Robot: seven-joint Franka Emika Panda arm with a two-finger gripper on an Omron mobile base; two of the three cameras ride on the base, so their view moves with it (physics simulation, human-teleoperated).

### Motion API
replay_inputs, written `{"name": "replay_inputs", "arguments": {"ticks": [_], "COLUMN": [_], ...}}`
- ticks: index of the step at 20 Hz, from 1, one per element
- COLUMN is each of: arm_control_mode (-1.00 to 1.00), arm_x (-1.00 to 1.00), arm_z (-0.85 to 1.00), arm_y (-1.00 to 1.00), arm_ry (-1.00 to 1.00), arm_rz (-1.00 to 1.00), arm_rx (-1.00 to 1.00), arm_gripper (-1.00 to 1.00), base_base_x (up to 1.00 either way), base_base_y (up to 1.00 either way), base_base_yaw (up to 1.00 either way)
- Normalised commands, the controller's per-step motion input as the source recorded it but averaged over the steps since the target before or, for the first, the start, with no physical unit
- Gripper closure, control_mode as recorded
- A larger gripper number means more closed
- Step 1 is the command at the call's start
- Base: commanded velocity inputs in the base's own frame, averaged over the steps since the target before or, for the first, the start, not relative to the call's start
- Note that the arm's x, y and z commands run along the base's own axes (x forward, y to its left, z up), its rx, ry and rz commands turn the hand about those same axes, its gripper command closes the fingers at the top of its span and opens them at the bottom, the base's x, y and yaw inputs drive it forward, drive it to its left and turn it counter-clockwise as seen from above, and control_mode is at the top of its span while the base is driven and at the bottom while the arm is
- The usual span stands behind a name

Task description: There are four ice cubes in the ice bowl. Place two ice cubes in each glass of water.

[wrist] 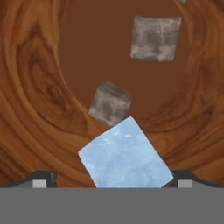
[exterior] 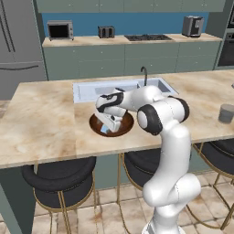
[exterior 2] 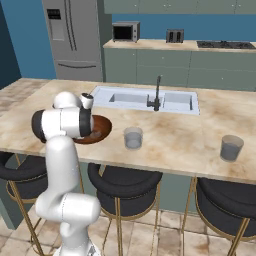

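Observation:
My gripper is lowered into the reddish-brown ice bowl and stands open. A pale blue ice cube lies between the two finger tips, with a gap only on the left side of it. Two greyish ice cubes rest farther in on the bowl's dark floor. From the left base view the gripper dips into the ice bowl near the counter's front. One glass of water stands just right of the ice bowl, the other glass far right.
The bowl sits on a marble island counter in front of a sink with a dark faucet. Black stools stand under the counter's front edge. My arm's elbow hides part of the bowl in the right base view.

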Motion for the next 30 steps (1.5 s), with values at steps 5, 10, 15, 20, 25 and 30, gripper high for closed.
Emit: {"name": "replay_inputs", "arguments": {"ticks": [5,10,15,20,25,30], "arm_control_mode": [-1.0,-1.0,-1.0,-1.0,-1.0,-1.0], "arm_x": [0.0,0.0,0.0,0.0,0.0,0.0], "arm_z": [-0.06,0.0,0.0,0.0,0.0,-0.02], "arm_y": [0.0,-0.03,-0.09,-0.14,-0.05,0.02], "arm_ry": [0.0,0.0,0.0,0.04,0.06,0.08], "arm_rz": [0.0,0.0,0.0,0.0,0.0,0.0], "arm_rx": [0.0,0.0,0.0,0.0,0.0,0.0], "arm_gripper": [-1.0,-1.0,-1.0,-1.0,-1.0,-1.0], "base_base_x": [0.0,0.0,0.0,0.0,0.0,0.0], "base_base_y": [0.0,0.0,0.0,0.0,0.0,0.0], "base_base_yaw": [0.0,0.0,0.0,0.0,0.0,0.0]}}
